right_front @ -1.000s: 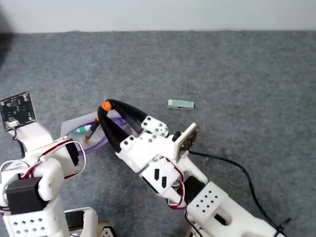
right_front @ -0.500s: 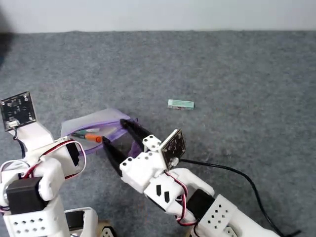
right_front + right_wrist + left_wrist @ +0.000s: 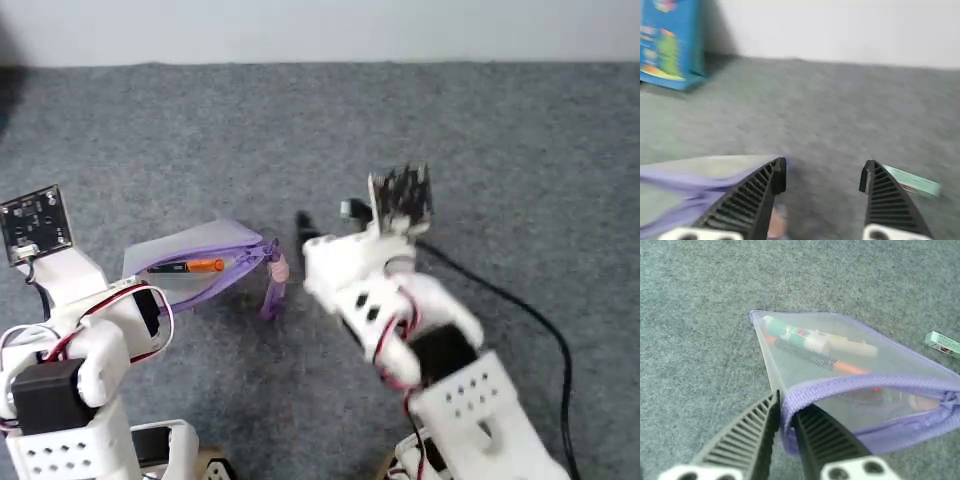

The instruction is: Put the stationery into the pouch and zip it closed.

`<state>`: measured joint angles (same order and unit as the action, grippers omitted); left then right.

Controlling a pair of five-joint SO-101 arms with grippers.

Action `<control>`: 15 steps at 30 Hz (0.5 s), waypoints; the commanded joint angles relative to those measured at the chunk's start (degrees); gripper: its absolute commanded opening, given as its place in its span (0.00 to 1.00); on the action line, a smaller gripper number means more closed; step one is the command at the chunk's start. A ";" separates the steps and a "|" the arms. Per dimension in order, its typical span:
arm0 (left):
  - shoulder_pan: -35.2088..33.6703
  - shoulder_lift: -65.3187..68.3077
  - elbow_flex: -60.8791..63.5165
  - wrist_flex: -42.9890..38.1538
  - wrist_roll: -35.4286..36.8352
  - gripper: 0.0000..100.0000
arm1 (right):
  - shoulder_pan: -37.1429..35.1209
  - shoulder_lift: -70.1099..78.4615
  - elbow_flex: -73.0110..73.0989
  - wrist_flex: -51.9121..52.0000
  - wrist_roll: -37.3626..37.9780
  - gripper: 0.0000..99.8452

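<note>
Left gripper pinches pouch rim, left of centre — hold mouth open; right gripper spread — green eraser off by its right jaw.

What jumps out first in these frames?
The purple mesh pouch, mouth open with pens inside, pinched at one end by the left gripper. Beside it the right gripper hangs open over the grey carpet, with a small green block lying loose outside the pouch.

High view overlooks carpet; wrist views low, close; all share pouch.
</note>
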<state>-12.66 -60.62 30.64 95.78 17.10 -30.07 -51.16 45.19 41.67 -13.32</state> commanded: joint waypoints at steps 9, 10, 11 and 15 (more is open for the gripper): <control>-0.62 -0.70 -0.48 0.00 0.62 0.01 | 10.07 25.71 -15.03 13.58 20.66 0.25; -0.62 -0.70 -0.48 0.00 0.62 0.01 | 10.24 28.18 -16.18 14.20 22.51 0.25; -0.53 -0.70 -0.48 0.00 0.62 0.01 | 10.51 30.73 -17.76 14.81 24.09 0.25; -0.44 -0.35 -0.48 0.09 0.62 0.01 | 10.95 41.19 -27.08 18.33 32.79 0.25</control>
<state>-12.66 -60.62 30.64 95.78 17.10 -19.43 -15.30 26.29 57.76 13.67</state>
